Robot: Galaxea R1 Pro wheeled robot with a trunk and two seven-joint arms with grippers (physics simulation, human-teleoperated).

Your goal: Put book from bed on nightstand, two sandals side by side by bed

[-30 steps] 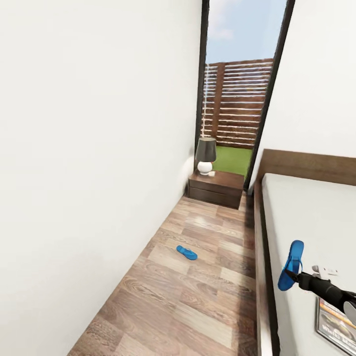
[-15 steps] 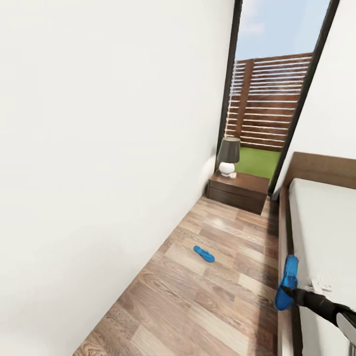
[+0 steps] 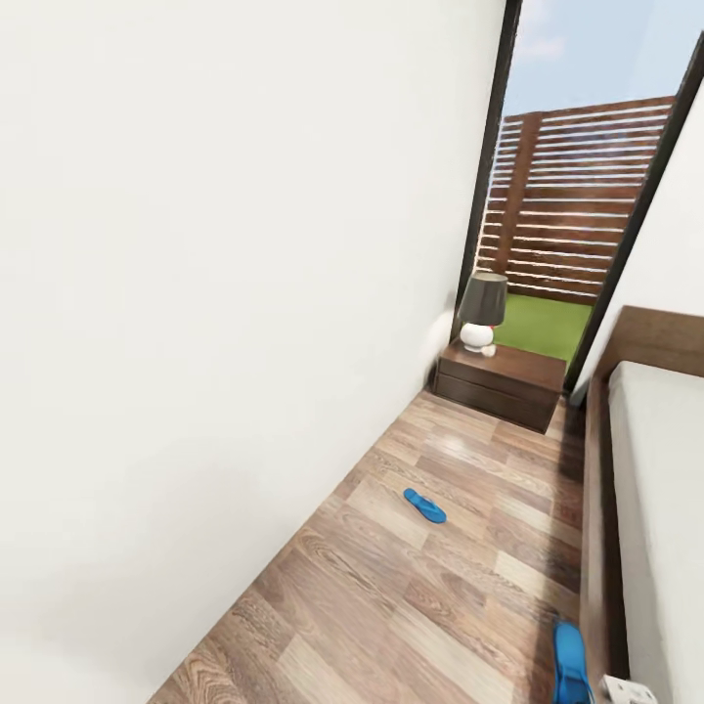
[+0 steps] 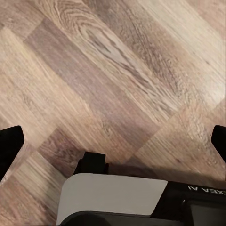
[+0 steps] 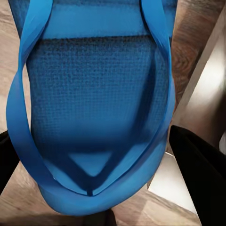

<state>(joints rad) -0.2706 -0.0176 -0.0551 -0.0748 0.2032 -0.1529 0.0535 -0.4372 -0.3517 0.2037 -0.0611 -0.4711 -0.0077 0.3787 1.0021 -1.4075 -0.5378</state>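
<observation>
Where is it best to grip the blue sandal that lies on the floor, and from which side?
Judging by its pose, grip the sandal on the floor from above, across its narrow width near the middle. It lies flat on the planks, thin and long, so only its two long edges seem to offer opposing faces.

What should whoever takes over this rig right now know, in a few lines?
Right gripper: shut on one blue sandal, seen low beside the bed frame in the head view.
Left gripper: open, over bare plank floor.
Other sandal lies on the floor, short of the nightstand with the lamp.
Left: pair the sandals by the bed; move the book to a nightstand.
</observation>
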